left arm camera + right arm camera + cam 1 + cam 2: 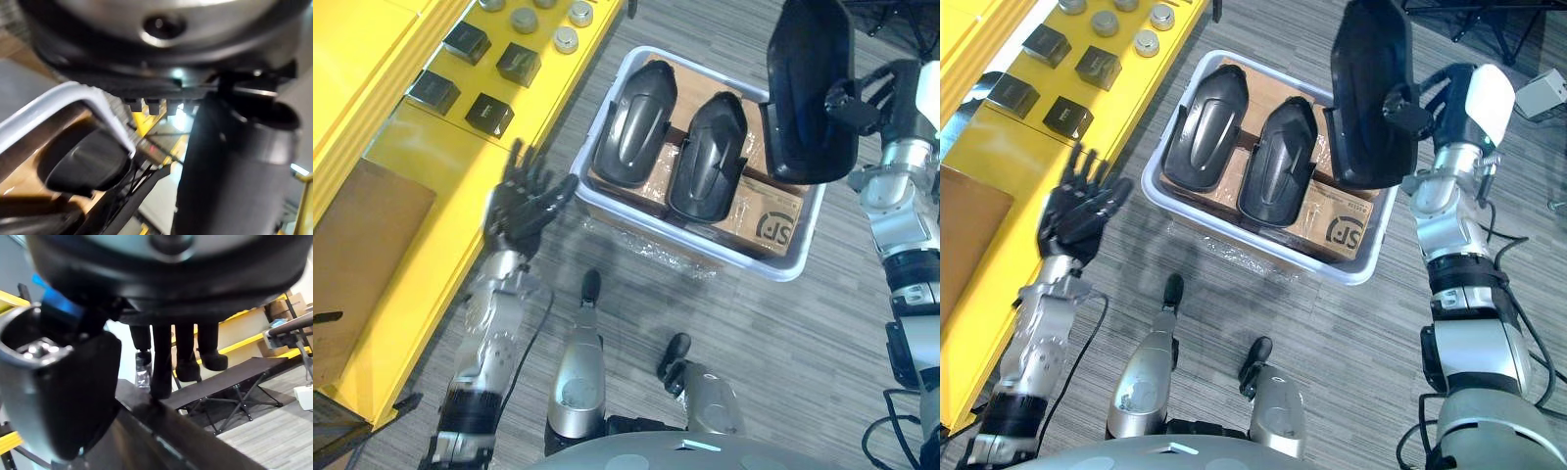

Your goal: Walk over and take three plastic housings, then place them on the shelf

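Right hand (1445, 103) clasping glossy housing (1371, 88), 2 domed housings (1203, 122) in bin (1356, 274)

A black plastic housing (1368, 93) is held upright above the white bin (1351, 274), pinched at its edge by the right hand (1454, 103). On cardboard (1342, 220) in the bin, two more housings (1206, 122) (1278, 157) are laid side by side. The left hand (1077, 213) is spread wide beside the yellow shelf (979, 147).

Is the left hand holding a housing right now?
No, the left hand is open, fingers spread, by the yellow shelf; the lifted housing is in the right hand.
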Controlling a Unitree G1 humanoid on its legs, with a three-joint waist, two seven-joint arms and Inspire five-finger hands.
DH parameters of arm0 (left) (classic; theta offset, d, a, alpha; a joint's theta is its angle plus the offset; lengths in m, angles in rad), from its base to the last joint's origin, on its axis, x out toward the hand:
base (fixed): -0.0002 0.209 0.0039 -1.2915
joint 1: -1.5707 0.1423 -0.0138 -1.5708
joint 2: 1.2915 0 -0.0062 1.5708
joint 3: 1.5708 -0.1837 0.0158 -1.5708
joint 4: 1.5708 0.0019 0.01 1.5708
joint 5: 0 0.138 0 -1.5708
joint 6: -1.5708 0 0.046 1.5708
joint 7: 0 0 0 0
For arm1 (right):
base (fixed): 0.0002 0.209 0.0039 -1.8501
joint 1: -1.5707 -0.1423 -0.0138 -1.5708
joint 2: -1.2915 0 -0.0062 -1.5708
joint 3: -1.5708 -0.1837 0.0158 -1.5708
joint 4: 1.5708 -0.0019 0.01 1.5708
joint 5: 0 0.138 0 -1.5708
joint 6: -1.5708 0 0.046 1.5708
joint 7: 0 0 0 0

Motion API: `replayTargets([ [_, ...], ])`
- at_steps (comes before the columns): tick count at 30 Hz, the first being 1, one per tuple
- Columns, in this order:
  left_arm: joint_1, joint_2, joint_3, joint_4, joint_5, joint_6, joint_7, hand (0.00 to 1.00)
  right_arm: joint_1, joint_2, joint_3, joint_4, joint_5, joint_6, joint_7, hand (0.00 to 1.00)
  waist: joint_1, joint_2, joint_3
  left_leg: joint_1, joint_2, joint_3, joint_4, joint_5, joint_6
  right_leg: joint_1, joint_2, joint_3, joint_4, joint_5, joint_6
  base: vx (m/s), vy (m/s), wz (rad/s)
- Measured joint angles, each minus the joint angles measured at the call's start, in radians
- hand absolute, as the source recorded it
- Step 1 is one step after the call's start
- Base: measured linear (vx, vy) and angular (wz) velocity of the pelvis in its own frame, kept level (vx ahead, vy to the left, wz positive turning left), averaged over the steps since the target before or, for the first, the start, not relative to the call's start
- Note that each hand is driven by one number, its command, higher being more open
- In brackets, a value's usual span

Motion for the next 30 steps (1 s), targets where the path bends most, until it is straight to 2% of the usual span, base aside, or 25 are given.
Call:
replayTargets([
  [2, -0.125, 0.019, -0.015, 0.108, -0.036, 0.056, -0.011, 1.0, -0.018, 0.023, 0.007, -0.049, -0.008, -0.007, 0.007, 0.0, -0.012, 0.0, 0.0, 0.0, 0.002, 0.016, 0.0, 0.001, 0.0, 0.001, 0.004, 0.014, -0.027, 0.022, 0.002, -0.04, 0.005, -0.21],
  [5, -0.203, 0.031, -0.024, 0.174, -0.073, 0.095, -0.012, 1.0, -0.038, 0.046, 0.008, -0.07, -0.029, -0.016, 0.02, 0.0, -0.019, 0.0, 0.0, 0.009, 0.001, 0.033, 0.0, 0.001, 0.0, 0.003, 0.003, 0.032, -0.034, 0.032, 0.004, -0.01, -0.005, -0.15],
  [7, -0.238, 0.037, -0.025, 0.205, -0.109, 0.101, -0.012, 1.0, -0.058, 0.076, 0.009, -0.078, -0.039, -0.02, 0.027, 0.0, -0.039, 0.0, 0.0, 0.019, 0.002, 0.036, 0.0, 0.002, -0.001, 0.018, 0.004, 0.034, -0.048, 0.038, 0.003, -0.02, -0.037, -0.16],
  [8, -0.304, 0.036, -0.044, 0.264, -0.147, 0.118, -0.008, 1.0, -0.058, 0.119, 0.009, -0.131, -0.062, -0.04, 0.042, 0.0, -0.061, 0.0, 0.0, 0.05, 0.008, 0.065, -0.002, -0.003, -0.006, 0.045, 0.012, 0.056, -0.077, 0.06, 0.003, -0.07, -0.052, -0.31],
  [11, -0.33, 0.035, -0.044, 0.277, -0.147, 0.131, 0.011, 1.0, -0.058, 0.134, 0.009, -0.146, -0.076, -0.073, 0.049, 0.0, -0.076, 0.0, -0.001, 0.05, 0.011, 0.076, -0.004, -0.011, -0.007, 0.057, 0.024, 0.062, -0.121, 0.09, 0.001, -0.08, -0.024, -0.2],
  [14, -0.346, 0.025, -0.044, 0.312, -0.145, 0.137, 0.033, 1.0, -0.056, 0.165, 0.007, -0.148, -0.078, -0.072, 0.061, 0.0, -0.085, 0.0, -0.001, 0.077, 0.012, 0.09, -0.004, -0.014, -0.008, 0.09, 0.026, 0.075, -0.154, 0.107, 0.003, -0.01, -0.013, -0.12],
  [16, -0.353, 0.008, -0.063, 0.358, -0.132, 0.15, 0.064, 1.0, -0.028, 0.227, 0.007, -0.194, -0.088, -0.074, 0.082, 0.0, -0.091, 0.008, -0.023, 0.105, 0.009, 0.113, -0.005, -0.034, -0.01, 0.111, 0.018, 0.092, -0.166, 0.108, 0.005, 0.03, -0.02, -0.22],
  [18, -0.379, -0.001, -0.091, 0.378, -0.124, 0.163, 0.071, 1.0, -0.018, 0.249, 0.009, -0.243, -0.091, -0.093, 0.096, 0.0, -0.095, 0.016, -0.03, 0.105, 0.01, 0.118, -0.005, -0.03, -0.004, 0.115, 0.021, 0.093, -0.185, 0.116, 0.007, 0.02, -0.015, -0.11],
  [23, -0.421, -0.049, -0.139, 0.428, -0.125, 0.177, 0.071, 1.0, -0.018, 0.306, 0.057, -0.257, -0.107, -0.098, 0.137, 0.0, -0.111, 0.017, -0.031, 0.134, 0.008, 0.124, -0.002, -0.026, -0.003, 0.146, 0.02, 0.093, -0.192, 0.12, 0.007, 0.0, 0.0, 0.0],
  [26, -0.424, -0.066, -0.153, 0.439, -0.124, 0.177, 0.091, 1.0, -0.018, 0.33, 0.085, -0.255, -0.111, -0.098, 0.153, 0.0, -0.12, 0.018, -0.031, 0.144, 0.008, 0.126, -0.002, -0.024, -0.004, 0.162, 0.02, 0.092, -0.204, 0.121, 0.008, 0.0, 0.0, 0.0],
  [30, -0.431, -0.093, -0.171, 0.476, -0.13, 0.177, 0.107, 1.0, -0.016, 0.334, 0.119, -0.252, -0.11, -0.098, 0.172, 0.0, -0.119, 0.033, -0.039, 0.148, 0.009, 0.127, -0.005, -0.026, -0.008, 0.167, 0.024, 0.092, -0.207, 0.126, 0.005, -0.05, -0.018, -0.01],
])
